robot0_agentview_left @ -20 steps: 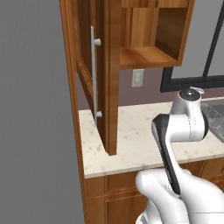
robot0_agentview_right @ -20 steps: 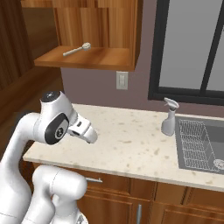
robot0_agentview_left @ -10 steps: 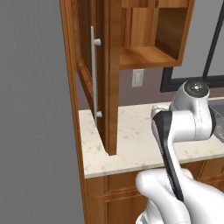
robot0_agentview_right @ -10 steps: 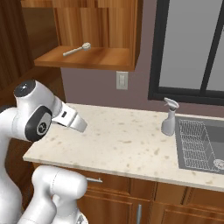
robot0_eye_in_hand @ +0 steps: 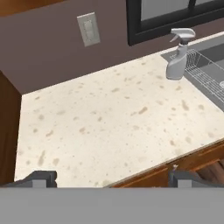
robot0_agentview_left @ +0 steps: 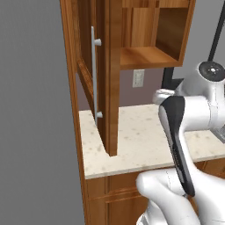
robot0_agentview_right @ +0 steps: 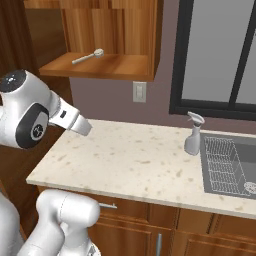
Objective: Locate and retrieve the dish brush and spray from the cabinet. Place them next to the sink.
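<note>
In the left base view, the cabinet (robot0_agentview_left: 112, 74) is seen with its door swung open. In the right base view, the brush (robot0_agentview_right: 87, 56) lies on the shelf, while the spray (robot0_agentview_right: 193, 134) stands beside the sink (robot0_agentview_right: 231, 165). In the hand view, the gripper (robot0_eye_in_hand: 109, 178) is spread wide, empty. The open door could be struck if the arm is swung carelessly towards the shelf.

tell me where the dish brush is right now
The dish brush lies on the open cabinet shelf in the right base view, above the counter and left of the wall outlet.
</note>
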